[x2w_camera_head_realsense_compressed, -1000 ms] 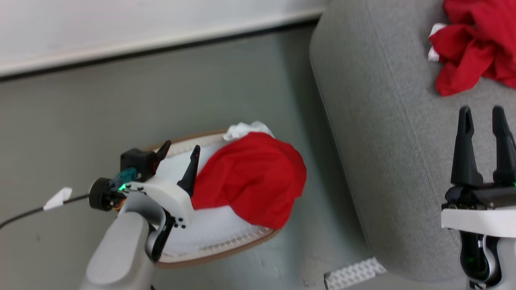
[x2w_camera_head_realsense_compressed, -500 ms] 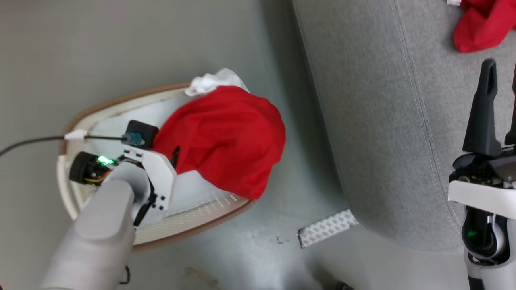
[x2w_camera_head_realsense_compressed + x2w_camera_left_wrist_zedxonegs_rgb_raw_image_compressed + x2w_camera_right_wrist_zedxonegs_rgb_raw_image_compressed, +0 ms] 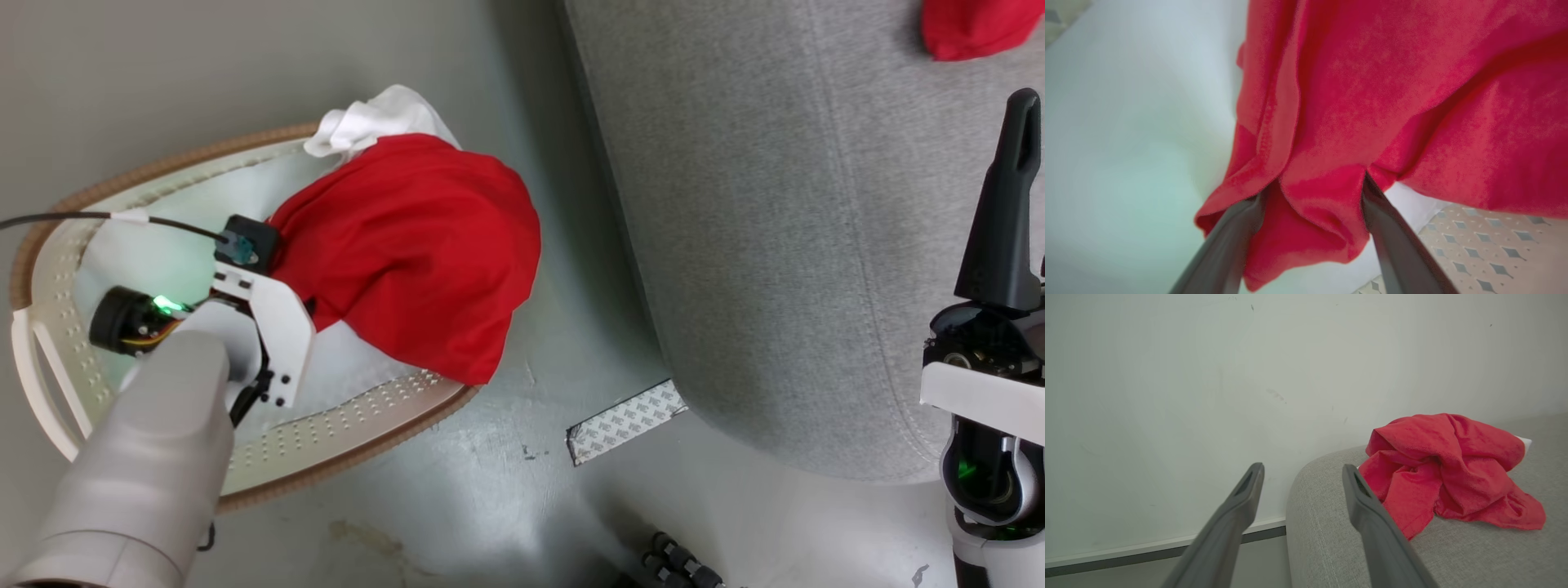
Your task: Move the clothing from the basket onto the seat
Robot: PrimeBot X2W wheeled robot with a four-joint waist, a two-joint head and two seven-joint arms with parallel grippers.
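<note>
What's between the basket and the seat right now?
Head view: mostly bare grey floor between the basket and the seat. A patterned white strip lies near the seat's base, and the red garment overhangs the basket's rim.

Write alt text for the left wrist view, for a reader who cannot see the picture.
Two dark fingers of the left gripper stand open around a fold of a red garment, seen very close. The garment lies over a pale pad, and a perforated part of the white basket shows at the lower right.
</note>
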